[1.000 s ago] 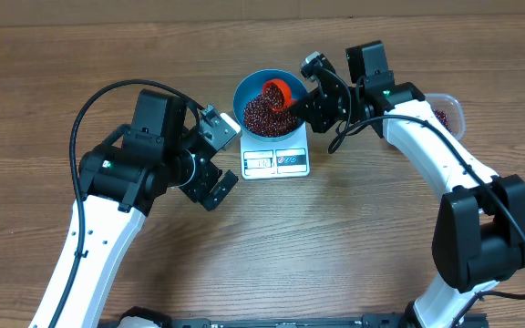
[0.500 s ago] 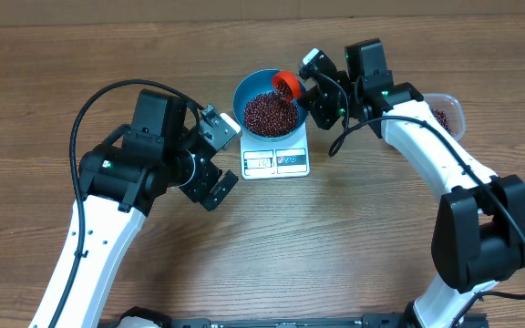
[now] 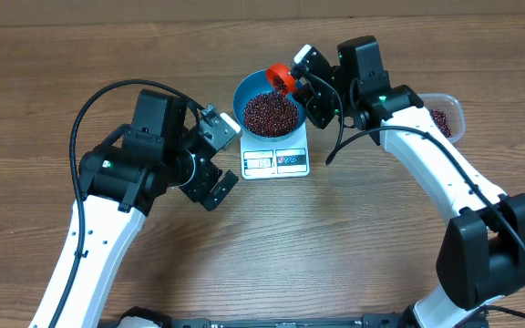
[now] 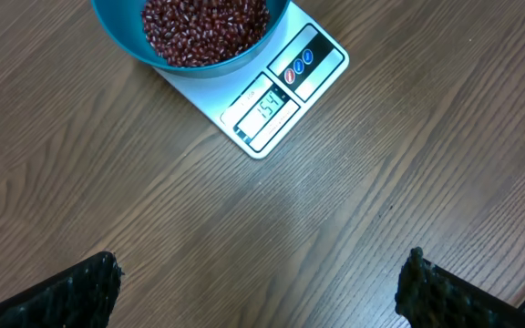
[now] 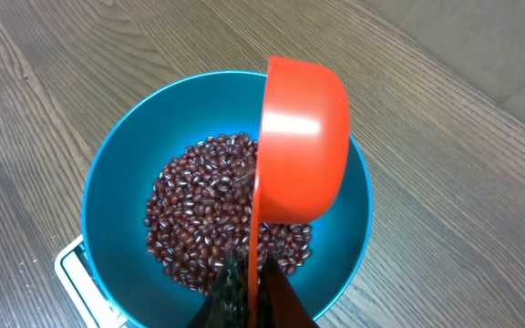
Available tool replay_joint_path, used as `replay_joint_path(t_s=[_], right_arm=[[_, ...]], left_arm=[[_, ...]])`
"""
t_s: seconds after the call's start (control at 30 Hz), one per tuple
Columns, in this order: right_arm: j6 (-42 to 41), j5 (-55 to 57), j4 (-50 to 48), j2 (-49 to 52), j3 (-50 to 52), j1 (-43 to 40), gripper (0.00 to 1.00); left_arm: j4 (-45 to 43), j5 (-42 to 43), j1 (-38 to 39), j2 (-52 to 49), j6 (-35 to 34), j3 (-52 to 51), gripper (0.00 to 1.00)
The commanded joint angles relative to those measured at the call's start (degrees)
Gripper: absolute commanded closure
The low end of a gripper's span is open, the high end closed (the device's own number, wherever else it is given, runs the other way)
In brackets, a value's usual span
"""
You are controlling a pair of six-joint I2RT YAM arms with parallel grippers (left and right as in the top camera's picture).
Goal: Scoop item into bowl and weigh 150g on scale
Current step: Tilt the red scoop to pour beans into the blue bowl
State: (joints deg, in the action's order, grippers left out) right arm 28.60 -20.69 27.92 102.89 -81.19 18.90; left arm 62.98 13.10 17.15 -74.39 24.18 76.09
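Since the earlier frames the red scoop (image 3: 280,76) has lifted out of the beans (image 3: 272,114). It has swung up and left to the bowl's upper-right rim, and the right arm (image 3: 427,155) has followed. The left arm (image 3: 108,200) has not moved.

Lower left of the overhead frame: the left fingers (image 4: 76,292) are spread wide and released, holding nothing. They hang over bare desk (image 3: 62,73), just left of the scale (image 3: 276,162) and not touching it. In the left wrist view the two finger tips sit in the bottom corners with wood grain between them.

Centre of the frame: the white scale lies flat on the desk, with its display strip on the lower edge. In the left wrist view the display (image 4: 264,107) reads what looks like 154.

The blue bowl (image 3: 244,91) sits on the upper part of the scale, upright. The beans are inside it, a dark red pile covering the bottom.

Above the bowl's upper right: the scoop is tipped on its side over the rim, clear of the pile. In the right wrist view its rounded back faces the camera. In the overhead view some beans are still in it.

The right fingers (image 5: 285,310) are clenched on the scoop's handle, seen at the bottom of the right wrist view.

Far right edge: a clear tub (image 3: 445,114) stands behind the right arm, with some beans visible inside, well apart from the scale.
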Motion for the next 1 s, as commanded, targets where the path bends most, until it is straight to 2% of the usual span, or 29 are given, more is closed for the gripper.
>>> replay_joint_path(t_s=[0.0,0.2,0.3,0.43,0.57,0.77,0.87,0.97], right_arm=[[0.44,0.72,-0.46,-2.86,-0.31,0.66,0.96],[-0.17,0.04,-0.07,-2.89,-0.31,0.66,0.96],[-5.4,-0.63,-0.02,-2.89,-0.31,0.66,0.96],[-9.14,-7.39,0.35,-2.89,-0.31,0.66,0.96],[-17.14,-9.07,0.46,-2.86,-0.31,0.66,0.96],[-19.82,-14.78,0.55,-2.89,-0.31,0.63,0.96],[-24.17,-15.06,0.5,-2.89,-0.31,0.37,0.96],[-23.54,-14.36,0.63,-2.86,-0.31,0.33,0.96]], left_arm=[[-0.02,0.42,-0.24,-0.24,0.68,-0.11,0.0],[-0.02,0.39,-0.24,-0.24,0.68,-0.11,0.0],[-0.02,0.42,-0.24,-0.24,0.68,-0.11,0.0],[-0.02,0.39,-0.24,-0.24,0.68,-0.11,0.0],[-0.02,0.42,-0.24,-0.24,0.68,-0.11,0.0],[-0.02,0.42,-0.24,-0.24,0.68,-0.11,0.0],[-0.02,0.39,-0.24,-0.24,0.68,-0.11,0.0],[-0.02,0.42,-0.24,-0.24,0.68,-0.11,0.0]])
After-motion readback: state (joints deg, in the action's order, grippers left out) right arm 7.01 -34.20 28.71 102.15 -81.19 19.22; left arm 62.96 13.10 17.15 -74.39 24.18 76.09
